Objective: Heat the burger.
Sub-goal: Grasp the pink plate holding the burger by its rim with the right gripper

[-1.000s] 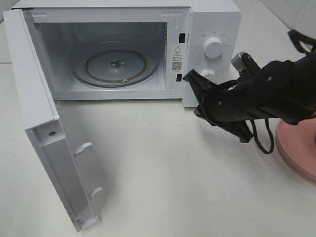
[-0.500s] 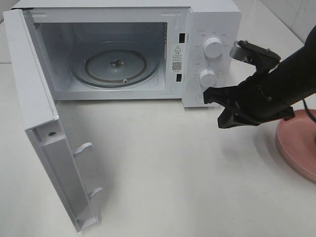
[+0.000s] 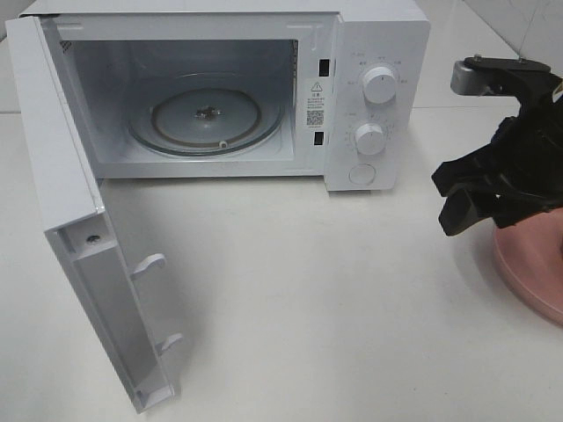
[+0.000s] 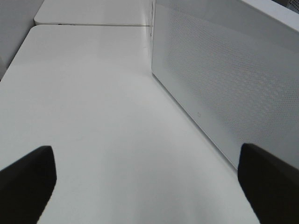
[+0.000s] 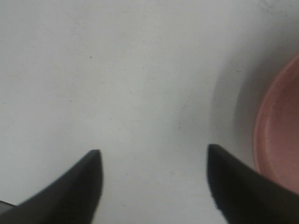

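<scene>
Burger unseen, perhaps off-camera; white table point(image 3: 334, 290), pink plate point(image 3: 528, 281), open microwave point(image 3: 387, 44).

Burger out of sight in all three views.

- A robot test bench laid out as a mock kitchen corner.
- A white microwave point(image 3: 378, 53), its door point(image 3: 62, 158) swung open, stands on a plain white table point(image 3: 308, 290).
- A pink plate point(image 3: 528, 264) lies under a black robot arm point(image 3: 528, 149) at the table's edge.
</scene>
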Motion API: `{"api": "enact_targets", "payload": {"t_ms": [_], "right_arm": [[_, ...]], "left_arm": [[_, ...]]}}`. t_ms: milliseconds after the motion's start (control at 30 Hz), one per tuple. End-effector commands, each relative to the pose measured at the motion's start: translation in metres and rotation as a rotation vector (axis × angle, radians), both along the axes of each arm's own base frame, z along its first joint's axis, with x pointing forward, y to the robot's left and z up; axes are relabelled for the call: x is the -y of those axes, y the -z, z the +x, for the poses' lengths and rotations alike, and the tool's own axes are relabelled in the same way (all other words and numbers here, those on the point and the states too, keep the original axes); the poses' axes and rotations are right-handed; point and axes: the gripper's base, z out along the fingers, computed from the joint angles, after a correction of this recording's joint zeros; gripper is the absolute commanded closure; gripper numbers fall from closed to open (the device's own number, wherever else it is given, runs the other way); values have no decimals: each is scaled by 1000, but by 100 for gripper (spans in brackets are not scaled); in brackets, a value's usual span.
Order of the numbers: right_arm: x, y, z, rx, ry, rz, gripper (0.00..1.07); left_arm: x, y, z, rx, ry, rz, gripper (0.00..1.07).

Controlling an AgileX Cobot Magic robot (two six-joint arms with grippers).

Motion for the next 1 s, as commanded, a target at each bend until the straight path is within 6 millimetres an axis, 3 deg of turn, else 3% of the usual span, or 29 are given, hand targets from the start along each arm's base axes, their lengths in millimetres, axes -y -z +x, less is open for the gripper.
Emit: {"api": "enact_targets", "payload": {"t_ms": [33,267,333,1000], "right_arm": [[12,-3,-3,-42,27,-29,4],[32,2,-1,-84,109,-92,7],[39,14,5,-116,134,-114,8],[42,82,37,-140,107,-175,13]], "left_arm": [[0,0,-3,34,4,-1,9],[0,0,-3,34,4,-1,9],[0,0,-3,34,4,-1,9],[0,0,-3,34,4,-1,9]]}}
